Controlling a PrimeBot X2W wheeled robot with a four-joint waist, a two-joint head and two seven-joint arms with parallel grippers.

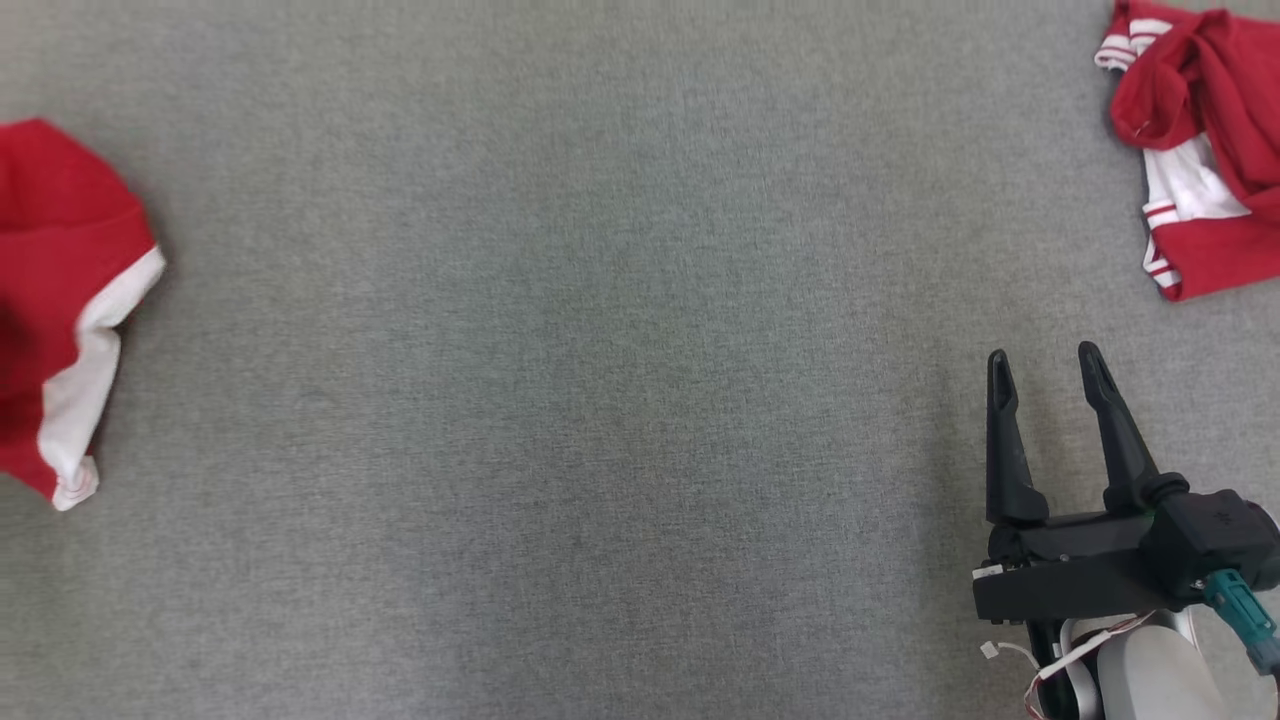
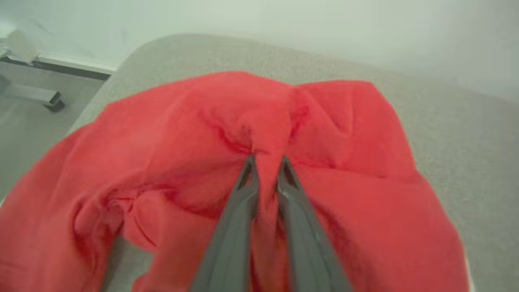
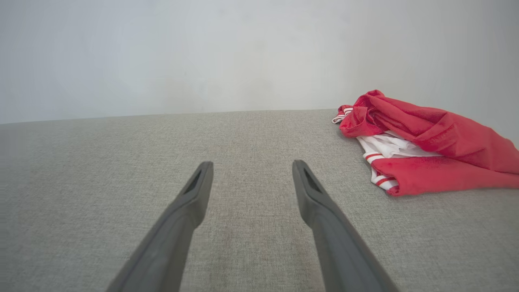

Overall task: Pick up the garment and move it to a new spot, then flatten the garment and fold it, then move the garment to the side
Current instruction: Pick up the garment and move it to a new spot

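Worktop: the worktop (image 1: 600, 350) is wide and flat, covered in grey woven cloth with a fine, felt-like grain; in the left wrist view its far corner is rounded

Red garment: the red garment (image 1: 60, 270) sits at the worktop's left edge in the head view, partly cut off by the frame; soft matte knit, heaped in a rounded mound

Trim: a white band (image 1: 95, 340) runs down the mound's right side; it ends in a small curled tip with faint red stripes

Left gripper: here's the left gripper (image 2: 267, 159), right in the middle of the red cloth; its fingers (image 2: 235, 211) are slim, dark and tapered, drawn almost together with a raised ridge of fabric pinched between the tips; creases fan out from the pinch; whether the cloth is off the surface, I cannot tell

Right gripper: the right gripper (image 1: 1044, 355) is low on the right in the head view, over bare grey cloth; its two long dark fingers are spread wide with nothing between them; each tip has a narrow slot; well apart from either garment

Second garment: a second garment (image 1: 1210, 110) lies at the far right corner; crumpled red fabric with a slight sheen, white panel showing, striped red-and-white ribbed edges

Backdrop: a pale, plain wall (image 3: 243, 52) stands beyond the worktop's far edge
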